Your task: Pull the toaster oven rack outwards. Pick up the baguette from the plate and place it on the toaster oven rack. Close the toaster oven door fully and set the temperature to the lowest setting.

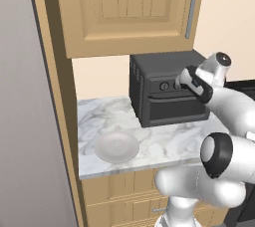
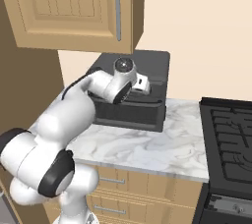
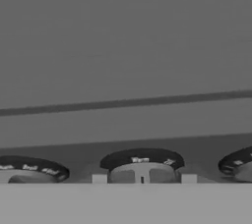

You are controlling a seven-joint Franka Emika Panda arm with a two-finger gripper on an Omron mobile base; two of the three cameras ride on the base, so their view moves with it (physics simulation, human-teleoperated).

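Toaster oven (image 1: 167, 91) door's up; I've got the pincer (image 1: 178, 82) at a knob (image 3: 141, 165) for turning.

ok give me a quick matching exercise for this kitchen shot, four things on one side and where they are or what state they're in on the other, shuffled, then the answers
Things:
1. plate
2. toaster oven door
3. gripper
4. stovetop

Descriptions:
A. at the knob row of the toaster oven
B. black, right of the marble counter
C. closed
D. bare, near the counter's front edge

Pairs: 1-D, 2-C, 3-A, 4-B
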